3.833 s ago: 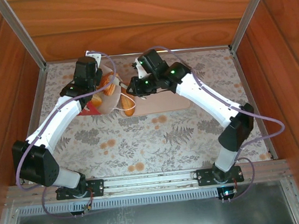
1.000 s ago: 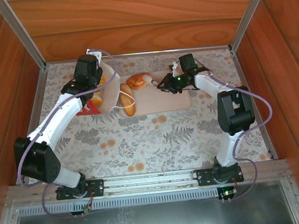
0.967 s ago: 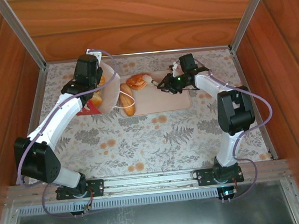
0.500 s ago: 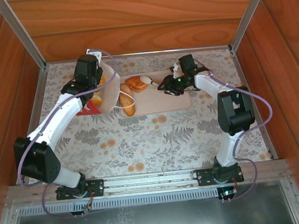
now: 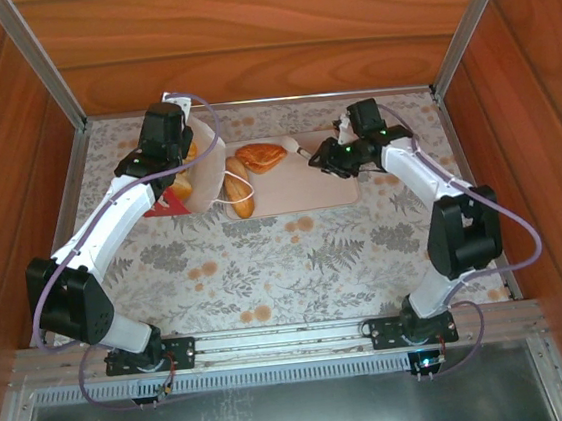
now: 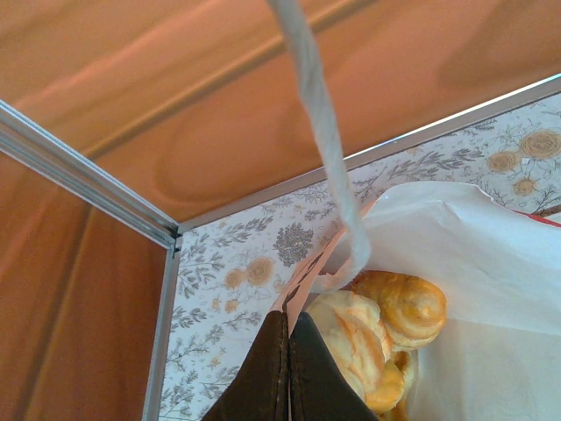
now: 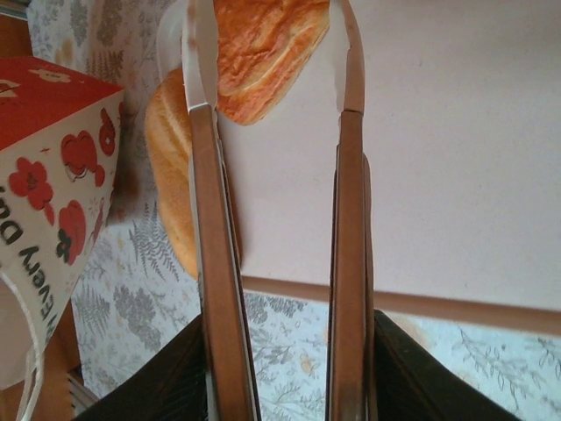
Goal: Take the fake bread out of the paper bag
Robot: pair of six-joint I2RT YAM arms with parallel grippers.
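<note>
My right gripper (image 5: 307, 153) hovers over the pale pink tray (image 5: 320, 194), its fingers apart with nothing between them. Just past the tips a croissant (image 5: 261, 156) lies on the tray, free of my grip. At the tray's left edge lies an oval loaf (image 5: 241, 197), just beside the paper bag (image 5: 208, 163).

My left gripper (image 6: 287, 351) is closed, its fingers pinched together on the bag's rim. That holds the mouth open near the far left corner of the table (image 5: 296, 259).

Two pieces are out, by my count. Inside the bag I see more golden pastries (image 6: 386, 316) piled together, at least two or three, though I cannot count them all. I judge the job under half done, so my right gripper has to reach into the bag again.
</note>
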